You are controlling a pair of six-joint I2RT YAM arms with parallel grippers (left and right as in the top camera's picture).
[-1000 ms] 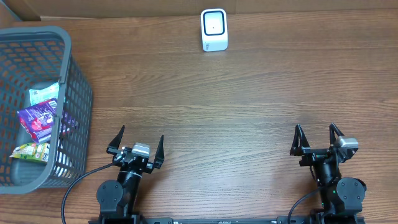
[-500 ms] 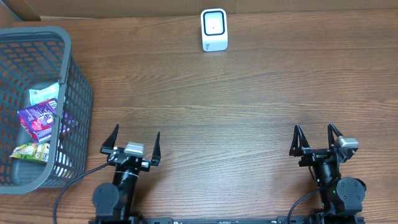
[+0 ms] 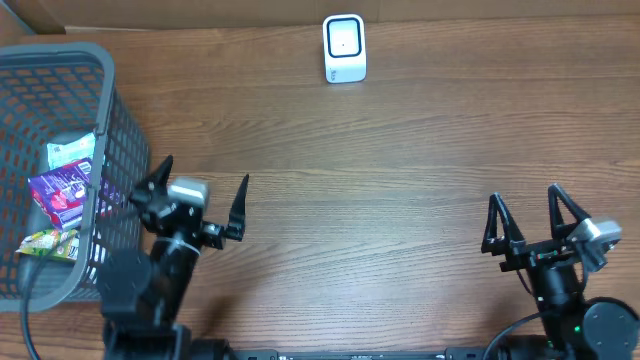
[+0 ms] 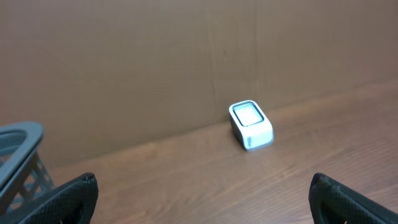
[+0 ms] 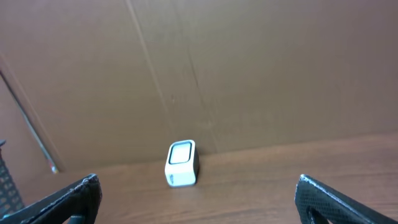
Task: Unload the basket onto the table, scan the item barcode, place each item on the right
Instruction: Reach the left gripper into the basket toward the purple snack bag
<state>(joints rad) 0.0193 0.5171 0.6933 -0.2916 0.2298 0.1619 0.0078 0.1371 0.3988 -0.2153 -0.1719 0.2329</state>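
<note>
Both spread wide, your left gripper (image 3: 205,170) hangs by the basket (image 3: 104,100), right gripper (image 3: 523,193) at the tabletop's (image 3: 400,170) front edge, scanner (image 3: 344,47) opposite.

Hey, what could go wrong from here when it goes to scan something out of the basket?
The open left gripper hangs right beside the basket wall, so reaching in may clip the rim and shove it. The packets lie packed together, so a grab might lift two. No barcode shows, so it may face away from the scanner.
</note>
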